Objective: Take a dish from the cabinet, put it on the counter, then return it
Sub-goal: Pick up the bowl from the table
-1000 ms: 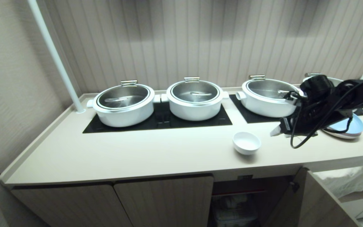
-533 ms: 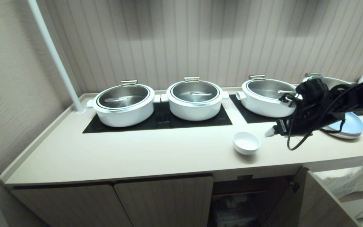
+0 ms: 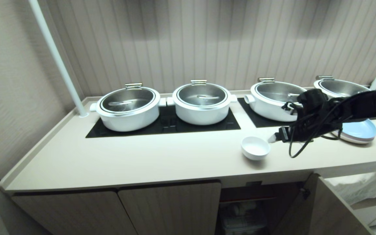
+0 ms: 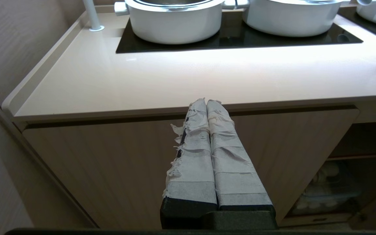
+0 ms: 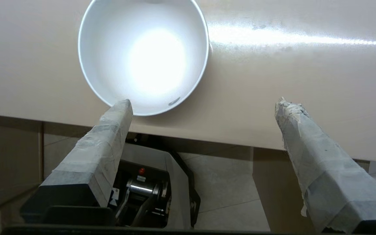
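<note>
The dish [image 3: 255, 147] stands upright and empty on the desk [image 3: 142, 156], near the front edge, at about 5 o'clock from the middle pot [image 3: 202, 102] and clear of the black cooktop panels [image 3: 165, 125]. That spot makes sense as a staging place: it sits almost directly above the open bay of the cabinet [image 3: 246, 205], whose door [image 3: 325, 209] swings out at the lower right, so the trip back down should be short. The right hand [image 3: 272, 139] hovers just at the dish's 3 o'clock, reaching in from the right edge of the head view, with the stack of pastel plates [image 3: 359, 131] behind the arm. Its taped fingers [image 5: 108, 130] are spread wide and hold nothing; in the right wrist view one fingertip sits over the near rim of the dish [image 5: 144, 55] while the other stands well off to the side over bare desk. Whether that fingertip touches the rim cannot be told. The spread is narrower than the bowl, so this reads as lining up to pinch its rim and regrasp it for the return, a judgement only. The rim is glossy and thin, so a pinch off-centre could tip or skate it toward the edge. The left hand [image 4: 211, 153] is parked low before the closed cabinet doors at the desk's left end, fingers pressed together and empty.
</note>
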{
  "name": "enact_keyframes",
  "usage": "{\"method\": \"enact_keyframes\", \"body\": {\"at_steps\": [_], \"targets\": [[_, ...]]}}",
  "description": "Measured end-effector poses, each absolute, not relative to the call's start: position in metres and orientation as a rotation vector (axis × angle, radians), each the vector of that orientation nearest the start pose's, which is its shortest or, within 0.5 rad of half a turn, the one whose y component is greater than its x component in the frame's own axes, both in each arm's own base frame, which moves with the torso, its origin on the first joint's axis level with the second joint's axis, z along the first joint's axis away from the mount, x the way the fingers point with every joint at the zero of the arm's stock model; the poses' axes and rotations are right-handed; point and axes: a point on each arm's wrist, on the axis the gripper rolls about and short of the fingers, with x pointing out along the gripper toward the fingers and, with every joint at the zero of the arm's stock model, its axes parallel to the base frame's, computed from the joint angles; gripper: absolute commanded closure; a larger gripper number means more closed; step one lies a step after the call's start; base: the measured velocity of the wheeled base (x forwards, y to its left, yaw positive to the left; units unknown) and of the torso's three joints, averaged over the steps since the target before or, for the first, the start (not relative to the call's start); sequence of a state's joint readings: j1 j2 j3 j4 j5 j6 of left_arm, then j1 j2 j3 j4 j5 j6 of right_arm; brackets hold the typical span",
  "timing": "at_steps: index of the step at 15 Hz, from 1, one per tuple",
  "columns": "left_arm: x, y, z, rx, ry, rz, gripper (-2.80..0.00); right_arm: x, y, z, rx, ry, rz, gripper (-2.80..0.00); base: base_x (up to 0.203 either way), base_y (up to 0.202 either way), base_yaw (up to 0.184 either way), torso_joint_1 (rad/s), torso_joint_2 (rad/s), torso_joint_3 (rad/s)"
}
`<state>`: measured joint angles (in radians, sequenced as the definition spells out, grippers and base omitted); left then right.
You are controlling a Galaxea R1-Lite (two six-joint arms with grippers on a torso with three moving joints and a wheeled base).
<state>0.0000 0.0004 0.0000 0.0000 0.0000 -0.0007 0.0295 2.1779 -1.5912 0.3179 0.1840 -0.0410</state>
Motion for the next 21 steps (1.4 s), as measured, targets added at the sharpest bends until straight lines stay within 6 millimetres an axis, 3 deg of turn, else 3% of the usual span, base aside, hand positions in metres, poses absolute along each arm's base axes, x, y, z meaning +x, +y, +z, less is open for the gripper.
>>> {"method": "enact_keyframes", "body": {"at_steps": [9, 21], "targets": [[-0.023, 0.000, 0.075, -0.001, 0.000, 0.000, 0.00, 0.454, 0.037, 0.104, -0.006, 0.904, 0.228, -2.80, 0.000, 0.000, 0.000, 0.000, 0.00, 0.000], [-0.023, 0.000, 0.075, -0.001, 0.000, 0.000, 0.00, 0.467, 0.041, 0.070, -0.023, 0.927, 0.219, -2.80, 0.000, 0.000, 0.000, 0.000, 0.00, 0.000]]}}
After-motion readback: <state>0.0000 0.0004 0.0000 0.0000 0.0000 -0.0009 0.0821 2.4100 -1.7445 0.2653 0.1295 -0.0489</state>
